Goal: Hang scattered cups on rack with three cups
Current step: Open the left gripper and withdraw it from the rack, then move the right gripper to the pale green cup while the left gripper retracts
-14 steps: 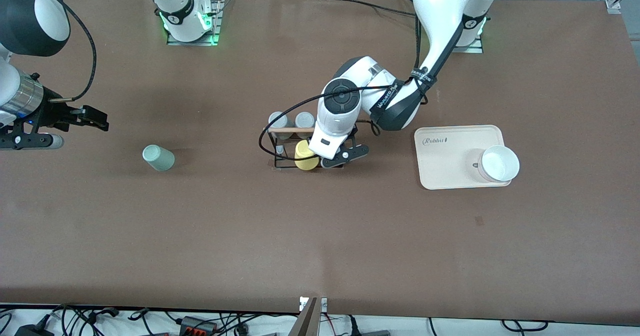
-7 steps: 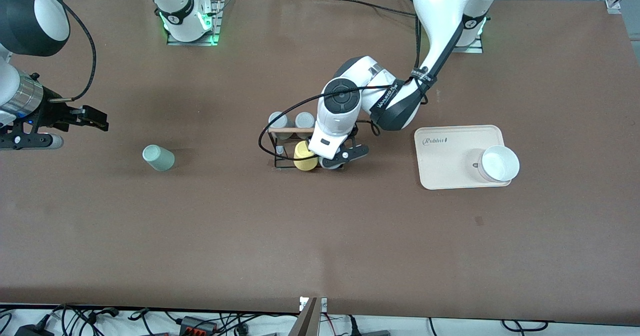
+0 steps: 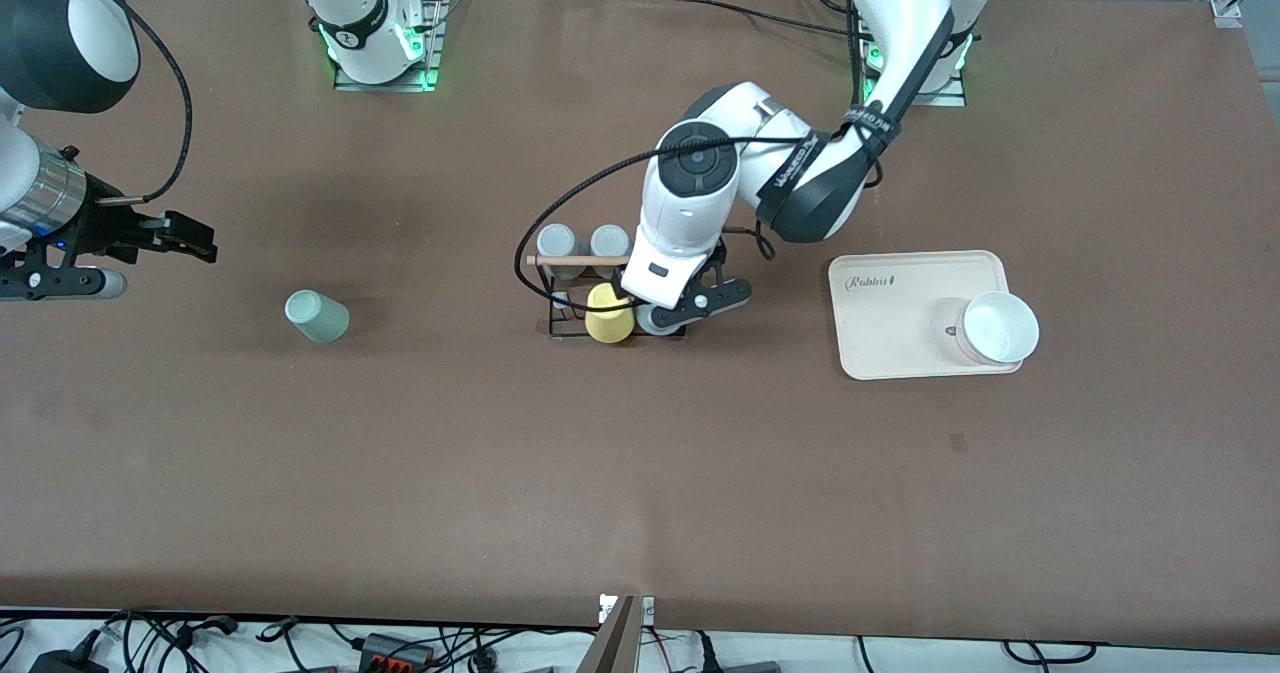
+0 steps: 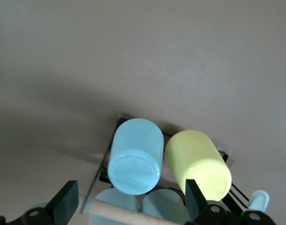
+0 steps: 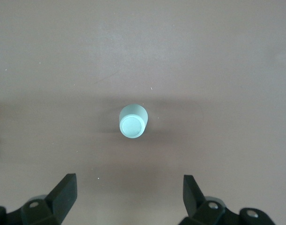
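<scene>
The black wire rack [image 3: 549, 301] stands mid-table with a wooden rod [image 3: 575, 261] across its top. It holds three grey cups [image 3: 556, 241], a yellow cup [image 3: 609, 319] and the light blue cup [image 3: 655, 322]. My left gripper [image 3: 672, 305] hovers open just over the rack. In the left wrist view the light blue cup [image 4: 135, 161] sits on a peg beside the yellow cup [image 4: 199, 161], free between my spread fingers [image 4: 63, 206]. The mint green cup [image 3: 316, 315] lies on the table toward the right arm's end. My right gripper [image 3: 190, 238] waits open above it, and the cup [image 5: 132, 121] shows in its wrist view.
A cream tray [image 3: 900, 313] with a white cup [image 3: 997, 328] on it lies toward the left arm's end of the table. The left arm's black cable [image 3: 560, 213] loops over the rack.
The left arm's wrist has drawn back a little toward its base, uncovering more of the light blue cup on the rack. The right arm has not moved.
</scene>
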`<state>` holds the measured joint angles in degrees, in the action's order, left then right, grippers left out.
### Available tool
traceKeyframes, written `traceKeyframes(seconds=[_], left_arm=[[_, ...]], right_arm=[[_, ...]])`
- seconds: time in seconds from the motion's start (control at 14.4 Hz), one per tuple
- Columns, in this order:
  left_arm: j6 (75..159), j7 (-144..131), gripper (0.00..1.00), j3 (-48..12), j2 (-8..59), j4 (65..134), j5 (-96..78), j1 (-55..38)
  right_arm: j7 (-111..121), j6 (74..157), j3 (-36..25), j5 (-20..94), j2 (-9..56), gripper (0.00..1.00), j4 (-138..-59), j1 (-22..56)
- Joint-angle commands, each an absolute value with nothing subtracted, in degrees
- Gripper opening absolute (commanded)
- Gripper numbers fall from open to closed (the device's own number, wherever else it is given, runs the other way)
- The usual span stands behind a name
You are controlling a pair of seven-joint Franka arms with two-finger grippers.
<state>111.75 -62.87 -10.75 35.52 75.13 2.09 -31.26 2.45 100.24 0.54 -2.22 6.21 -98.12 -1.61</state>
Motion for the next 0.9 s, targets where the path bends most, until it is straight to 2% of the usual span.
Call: traceKeyframes(seconds=[0.0,0.28,0.83], left_arm=[[108.5,-61.5,1.0,-10.7,30.2,75.8,3.7,-27.4],[100.6,-49.1,1.0,-11.3,24.6,76.1,3.4,-19.8],[98.3,-27.3,1.0,-11.7,18.6,77.5,2.5,-4.9]], right_arm=[[3.2,99.9,0.8,-2.4,6.5,1.0,-97.2,-2.0],[3.1,100.0,0.8,-2.5,6.6,1.0,-97.2,-2.1],[3.3,100.5,0.8,-2.3,8.3,1.0,-97.2,-2.4]])
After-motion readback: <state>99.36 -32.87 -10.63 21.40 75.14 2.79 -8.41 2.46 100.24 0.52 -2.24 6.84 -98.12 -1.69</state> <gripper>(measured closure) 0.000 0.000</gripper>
